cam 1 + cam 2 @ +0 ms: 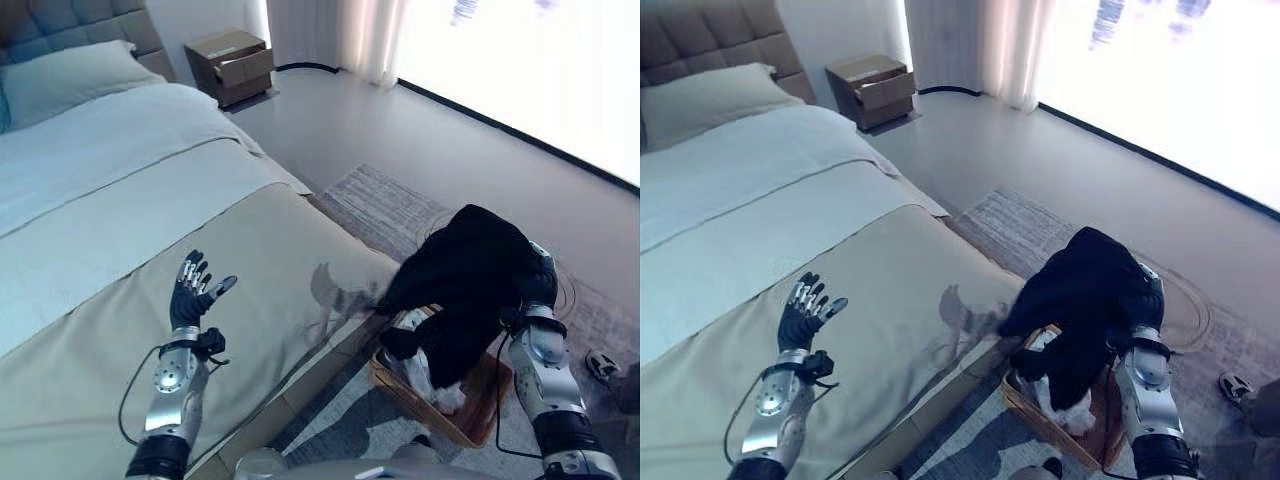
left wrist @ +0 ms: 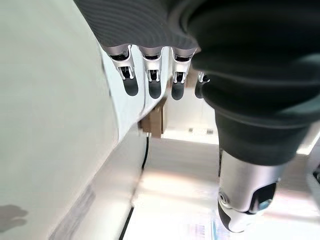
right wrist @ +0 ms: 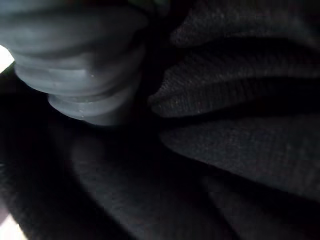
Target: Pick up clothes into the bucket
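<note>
A black garment (image 1: 470, 280) hangs draped over my right hand, above a brown wicker basket (image 1: 455, 428) on the floor beside the bed. Its lower end dips into the basket, where a white cloth (image 1: 425, 375) lies. The dark back of my right hand (image 1: 540, 288) shows at the garment's edge. In the right wrist view the black knit (image 3: 225, 125) wraps round the ribbed cover (image 3: 85, 65) and hides the fingers. My left hand (image 1: 192, 290) is held over the beige bed cover, fingers (image 2: 152, 87) straight and spread, holding nothing.
The bed (image 1: 120, 190) takes up the left half, its edge close to the basket. A grey rug (image 1: 380, 200) lies under the basket. A brown nightstand (image 1: 232, 62) stands at the far wall. A shoe (image 1: 603, 365) rests on the rug at the right.
</note>
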